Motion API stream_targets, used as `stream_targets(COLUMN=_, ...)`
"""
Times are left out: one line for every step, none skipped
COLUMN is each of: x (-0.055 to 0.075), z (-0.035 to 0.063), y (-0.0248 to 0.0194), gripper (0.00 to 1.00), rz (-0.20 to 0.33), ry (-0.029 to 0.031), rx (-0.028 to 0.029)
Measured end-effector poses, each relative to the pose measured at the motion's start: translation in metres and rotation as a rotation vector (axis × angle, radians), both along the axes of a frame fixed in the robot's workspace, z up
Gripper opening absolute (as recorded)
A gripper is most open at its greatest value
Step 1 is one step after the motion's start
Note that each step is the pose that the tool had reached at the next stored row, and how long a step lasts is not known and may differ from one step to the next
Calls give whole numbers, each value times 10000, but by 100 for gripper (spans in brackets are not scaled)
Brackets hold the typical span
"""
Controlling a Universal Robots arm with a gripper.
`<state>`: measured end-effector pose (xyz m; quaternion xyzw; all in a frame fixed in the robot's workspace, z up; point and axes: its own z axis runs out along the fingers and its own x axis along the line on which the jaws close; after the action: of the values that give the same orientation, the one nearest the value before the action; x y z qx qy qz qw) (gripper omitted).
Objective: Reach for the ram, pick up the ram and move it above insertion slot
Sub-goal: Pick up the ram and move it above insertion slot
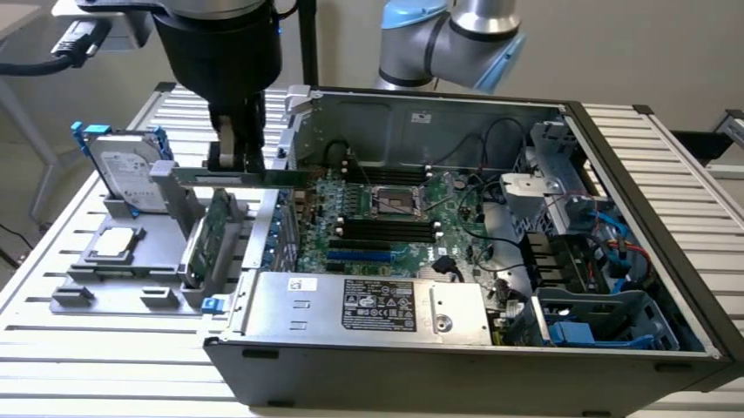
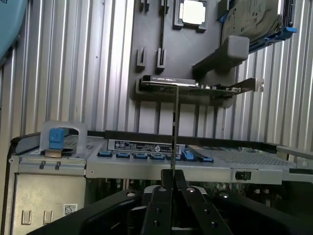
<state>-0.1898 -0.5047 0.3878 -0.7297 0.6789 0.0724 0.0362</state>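
Tool (image 1: 236, 161) was clamped on the ram (image 1: 250, 177), holding it edge-up in the air just beside the open computer case (image 1: 465, 366), above the expansion card (image 1: 209, 239) in its grey holder (image 1: 117, 287).

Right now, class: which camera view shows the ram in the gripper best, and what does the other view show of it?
The exterior view: the ram shows its long side, clamped in the gripper above the grey holder. The wrist view shows the ram edge-on, a thin strip.
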Motion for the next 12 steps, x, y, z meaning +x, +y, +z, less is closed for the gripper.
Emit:
stream_targets(x=45, z=0, y=0, gripper=14, rz=-1, ry=0, rx=1)
stream_targets(x=89, z=0, y=1, gripper=14, rz=-1, ry=1, rx=0)
stream_targets(x=137, z=0, y=1, gripper=14, rz=-1, ry=0, rx=1)
stream_targets(x=183, z=0, y=2, gripper=14, rz=0, ry=0, rx=1)
stream_targets(x=227, z=-1, y=2, gripper=14, rz=-1, ry=0, rx=1)
stream_targets(x=272, z=-1, y=4, gripper=14, rz=-1, ry=0, rx=1)
stream_targets(x=317, z=-1, y=6, gripper=14, rz=-1, ry=1, rx=0)
stream_targets(x=362, z=-1, y=11, gripper=14, rz=-1, ry=1, rx=0)
stream_targets(x=411, z=-2, y=18, gripper=14, rz=-1, ry=1, rx=1)
stream_targets(x=454, z=-2, y=27, gripper=14, rz=-1, ry=1, rx=0)
stream_targets(x=490, z=-2, y=38, gripper=14, rz=-1, ry=2, rx=0)
stream_targets(x=523, z=-2, y=50, gripper=14, rz=0, ry=2, rx=1)
